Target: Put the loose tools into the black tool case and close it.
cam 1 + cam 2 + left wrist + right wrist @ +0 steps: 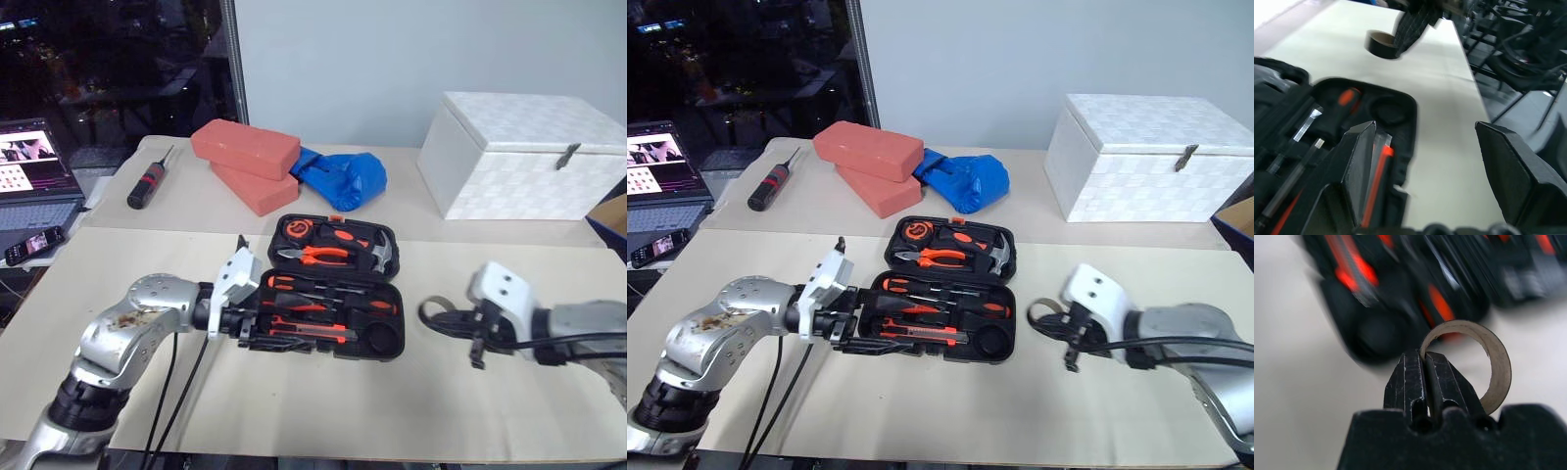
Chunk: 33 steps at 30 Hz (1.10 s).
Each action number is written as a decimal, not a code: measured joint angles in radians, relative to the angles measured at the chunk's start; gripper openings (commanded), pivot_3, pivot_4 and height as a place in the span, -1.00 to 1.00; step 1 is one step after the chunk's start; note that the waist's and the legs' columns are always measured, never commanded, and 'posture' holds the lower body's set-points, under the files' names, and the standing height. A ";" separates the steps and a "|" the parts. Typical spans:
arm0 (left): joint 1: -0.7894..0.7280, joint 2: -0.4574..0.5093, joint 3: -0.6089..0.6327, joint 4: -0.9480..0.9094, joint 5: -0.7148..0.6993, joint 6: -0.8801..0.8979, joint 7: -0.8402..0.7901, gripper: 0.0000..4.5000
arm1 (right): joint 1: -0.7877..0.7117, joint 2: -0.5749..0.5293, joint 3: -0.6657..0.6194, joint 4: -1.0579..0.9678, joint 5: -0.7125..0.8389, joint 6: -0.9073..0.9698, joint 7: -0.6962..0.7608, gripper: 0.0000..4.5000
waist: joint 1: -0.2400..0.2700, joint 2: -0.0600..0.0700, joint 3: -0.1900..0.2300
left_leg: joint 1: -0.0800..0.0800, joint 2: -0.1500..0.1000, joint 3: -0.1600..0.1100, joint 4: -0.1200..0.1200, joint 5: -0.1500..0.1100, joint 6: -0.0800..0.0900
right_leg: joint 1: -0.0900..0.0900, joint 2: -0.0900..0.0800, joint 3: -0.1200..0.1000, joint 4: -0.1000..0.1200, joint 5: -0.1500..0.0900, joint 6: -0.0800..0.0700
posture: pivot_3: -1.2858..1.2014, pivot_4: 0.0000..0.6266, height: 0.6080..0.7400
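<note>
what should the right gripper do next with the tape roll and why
Probably carry it over to the empty round recess at the near right corner of the open tool case and lower it in. The right gripper is shut on the tape roll, held beside the case, and the other recesses look filled.

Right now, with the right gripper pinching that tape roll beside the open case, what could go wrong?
The right gripper clamps only the thin wall of the small grey tape roll, so it could swing or slip on the way. The round empty recess in the open black plastic tool case looks snug; a tilted roll may perch on its edge. The open left gripper hovers beside the case and could nudge it.
</note>
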 measured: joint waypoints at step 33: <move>-0.147 -0.159 0.055 0.245 0.082 0.084 0.385 0.53 | -0.134 0.288 -0.041 0.118 0.021 0.000 -0.110 0.04 | 0.021 -0.003 0.003 | -0.008 -0.001 -0.002 0.006 0.002 0.001 | -0.002 0.001 -0.001 0.002 0.008 0.009 | 0.03 -0.52 1.00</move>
